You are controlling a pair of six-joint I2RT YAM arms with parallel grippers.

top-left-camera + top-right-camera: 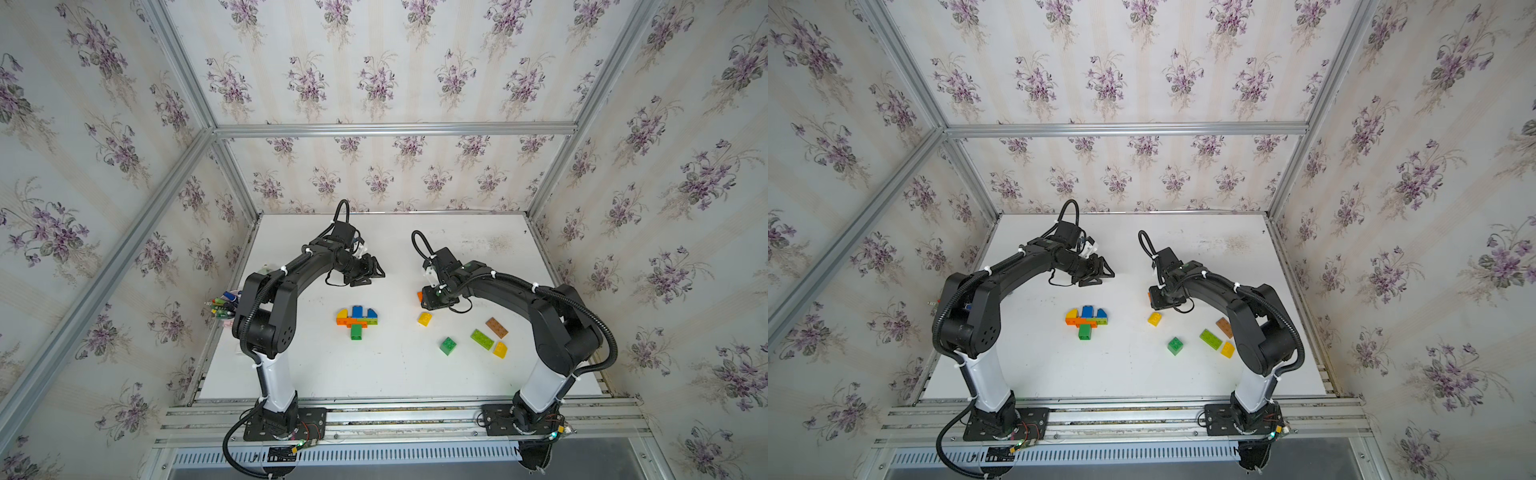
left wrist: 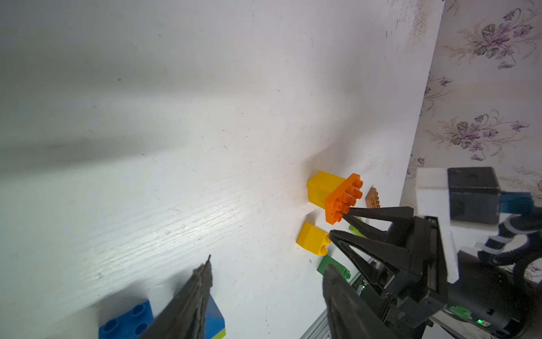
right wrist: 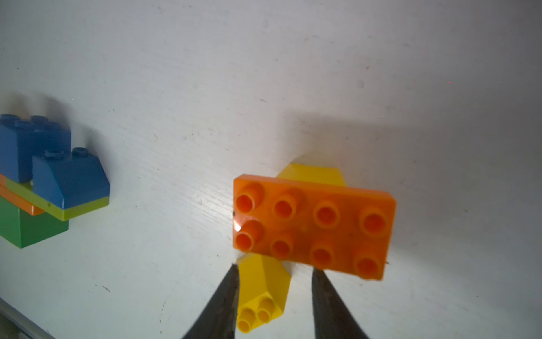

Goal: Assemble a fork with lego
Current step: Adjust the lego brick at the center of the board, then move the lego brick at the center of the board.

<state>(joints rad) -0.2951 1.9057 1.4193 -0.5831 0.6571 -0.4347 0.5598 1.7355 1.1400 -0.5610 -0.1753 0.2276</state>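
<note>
The part-built lego piece point(image 1: 356, 320) point(image 1: 1086, 321) lies mid-table: blue, yellow, orange and lime bricks over a green one. To its right an orange eight-stud plate point(image 3: 313, 229) point(image 2: 343, 199) sits on a yellow brick point(image 3: 311, 174). My right gripper point(image 3: 274, 268) point(image 1: 424, 301) stands open at that plate's near edge, holding nothing. A small sloped yellow brick point(image 3: 264, 293) point(image 1: 424, 318) lies on the table below its fingers. My left gripper point(image 2: 267, 264) point(image 1: 374, 276) hovers open and empty behind the lego piece, whose blue brick point(image 2: 129, 320) shows beneath it.
Loose bricks lie at the front right: dark green point(image 1: 447, 345), lime point(image 1: 482, 338), brown point(image 1: 496, 327) and yellow point(image 1: 500, 349). Marker pens point(image 1: 222, 307) sit at the table's left edge. Papered walls close three sides, and an aluminium rail point(image 1: 374, 411) runs along the front.
</note>
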